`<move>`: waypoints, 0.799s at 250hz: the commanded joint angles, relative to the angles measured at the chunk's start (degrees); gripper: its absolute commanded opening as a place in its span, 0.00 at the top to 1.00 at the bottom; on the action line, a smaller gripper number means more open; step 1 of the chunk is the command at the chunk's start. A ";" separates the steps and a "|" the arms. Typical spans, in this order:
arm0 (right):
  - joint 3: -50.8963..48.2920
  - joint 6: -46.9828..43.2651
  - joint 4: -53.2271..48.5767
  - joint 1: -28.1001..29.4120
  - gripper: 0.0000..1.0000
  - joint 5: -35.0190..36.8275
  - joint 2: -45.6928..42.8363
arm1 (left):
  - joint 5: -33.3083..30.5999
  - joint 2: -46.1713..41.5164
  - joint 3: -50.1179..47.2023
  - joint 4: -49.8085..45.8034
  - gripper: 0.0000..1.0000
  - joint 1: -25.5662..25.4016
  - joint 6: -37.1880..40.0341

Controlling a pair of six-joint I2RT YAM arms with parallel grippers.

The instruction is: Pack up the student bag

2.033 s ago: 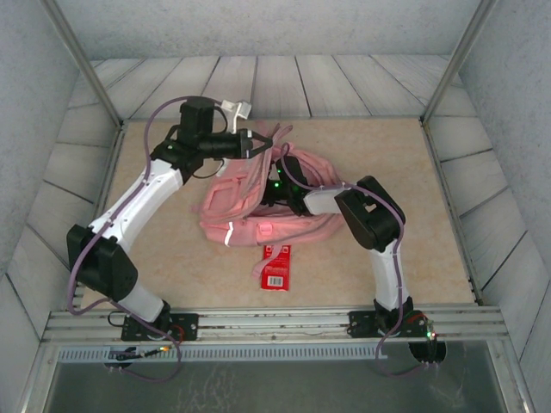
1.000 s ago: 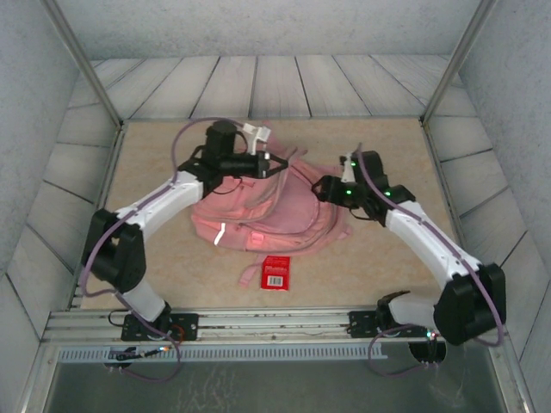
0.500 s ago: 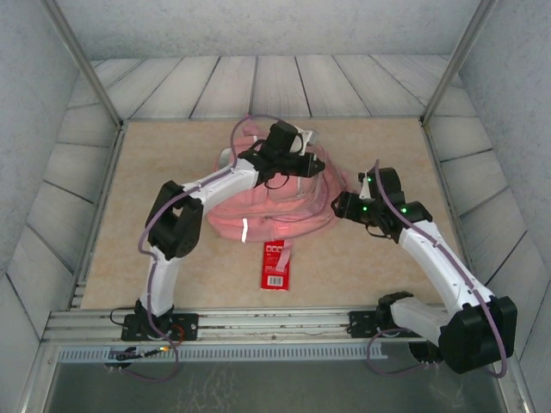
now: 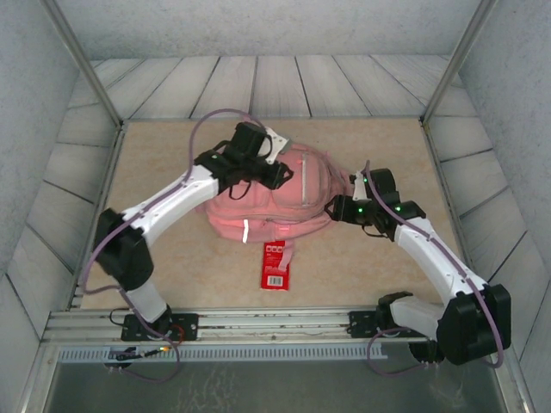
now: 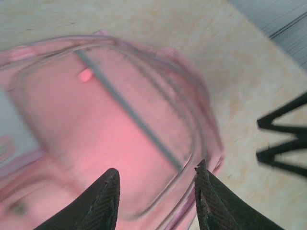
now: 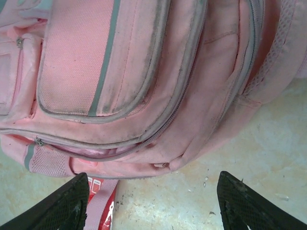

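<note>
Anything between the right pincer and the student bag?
Nothing visible. The right pincer hangs open facing the student bag, no object in the gap. The red packet lies at the bag's near edge, about midway along it.

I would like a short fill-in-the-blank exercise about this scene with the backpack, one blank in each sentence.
The backpack lying on the table is ___ in colour. The flat packet next to it is ___. The right gripper has its jaws ___ and holds nothing.
Missing words: pink; red; open.
</note>
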 commanded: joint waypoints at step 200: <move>-4.58 3.37 7.23 -0.26 0.30 -4.56 1.72 | -29.00 3.53 -14.70 -13.90 0.35 -5.10 35.64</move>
